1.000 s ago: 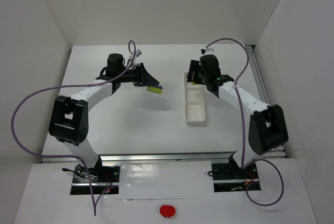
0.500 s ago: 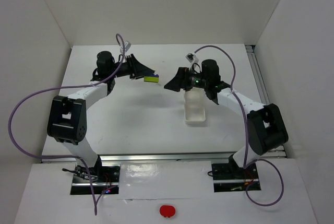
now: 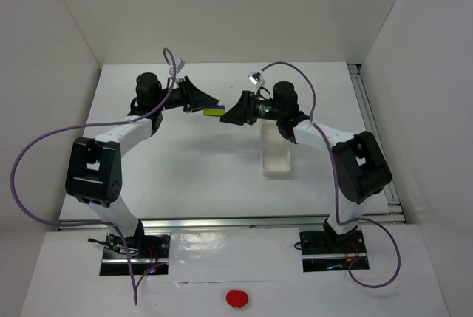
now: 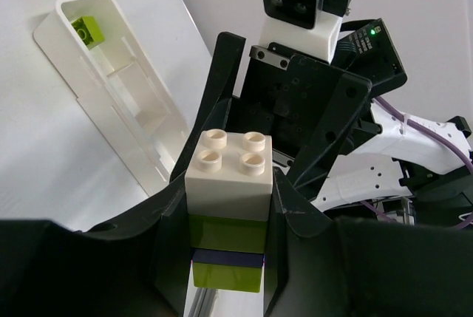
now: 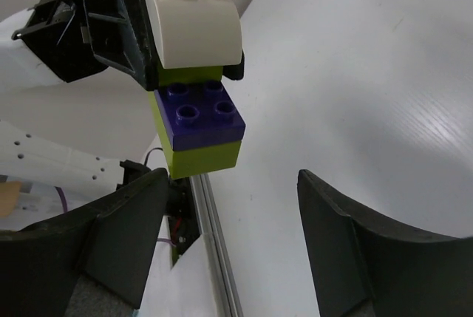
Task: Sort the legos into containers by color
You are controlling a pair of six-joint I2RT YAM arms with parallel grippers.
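Note:
My left gripper [image 3: 207,105] is shut on a stack of legos [image 3: 215,111] and holds it above the table. In the left wrist view the gripper [image 4: 230,197] clamps the stack between its fingers: a white brick [image 4: 229,175] on top, then yellow-green [image 4: 228,233], a thin dark purple layer, and yellow-green again. My right gripper [image 3: 231,114] is open and empty, facing the stack at close range. In the right wrist view the gripper [image 5: 236,239] has the stack [image 5: 198,117] just beyond its left finger. The white tray [image 3: 277,159] lies under the right arm. One yellow-green brick [image 4: 87,30] lies in its end compartment.
White walls enclose the table on three sides. A metal rail [image 3: 369,110] runs along the table's right edge and another along its near edge [image 3: 236,222]. Purple cables loop over both arms.
My right gripper has swung left from over the tray to face the stack. My left gripper has lifted the stack slightly and turned it toward the right gripper.

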